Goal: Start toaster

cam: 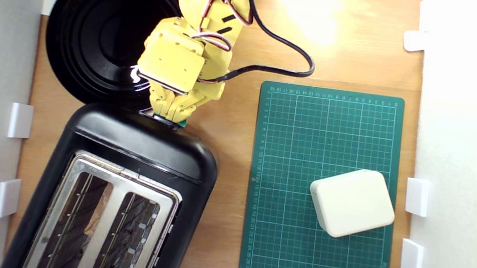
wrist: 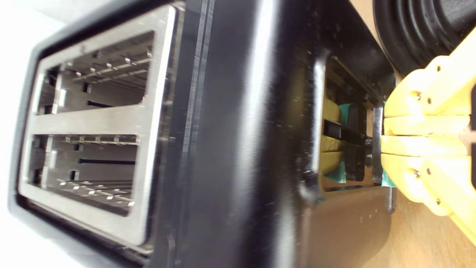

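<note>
The glossy black toaster [cam: 125,170] lies across the exterior view's lower left, its silver top plate [cam: 110,214] and two slots facing up. My yellow gripper [cam: 170,116] reaches down at the toaster's far end, just past the rim. In the wrist view the toaster [wrist: 241,130] fills the picture. There the gripper [wrist: 386,146] has both fingers pressed together and shut against the end panel. A sliver of the teal-green padding [wrist: 387,180] shows on the fingertips, and it also peeks out in the exterior view. Most of the lever is hidden.
A round black plate [cam: 101,30] sits right behind the toaster, under the arm. A green cutting mat [cam: 323,185] with a white rounded box [cam: 353,202] lies at the exterior view's right. A black cable [cam: 274,68] loops over the wood. White walls flank both sides.
</note>
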You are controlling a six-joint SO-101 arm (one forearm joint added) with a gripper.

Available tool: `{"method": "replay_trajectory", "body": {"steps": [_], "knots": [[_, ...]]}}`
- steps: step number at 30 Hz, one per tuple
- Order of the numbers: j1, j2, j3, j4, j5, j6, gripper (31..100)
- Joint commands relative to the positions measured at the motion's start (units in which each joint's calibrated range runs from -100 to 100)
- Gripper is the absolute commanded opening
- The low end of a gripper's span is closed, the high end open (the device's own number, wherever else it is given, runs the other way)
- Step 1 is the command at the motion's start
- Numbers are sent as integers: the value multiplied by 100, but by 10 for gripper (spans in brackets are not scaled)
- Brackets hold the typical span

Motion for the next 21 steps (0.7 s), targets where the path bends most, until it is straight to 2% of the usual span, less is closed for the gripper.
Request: {"method": "replay_trajectory", "body": {"steps": [1, 21], "knots": [[167, 82, 454, 74, -365, 14, 314], [334, 1631, -64, -19, -382, -258, 314]]}}
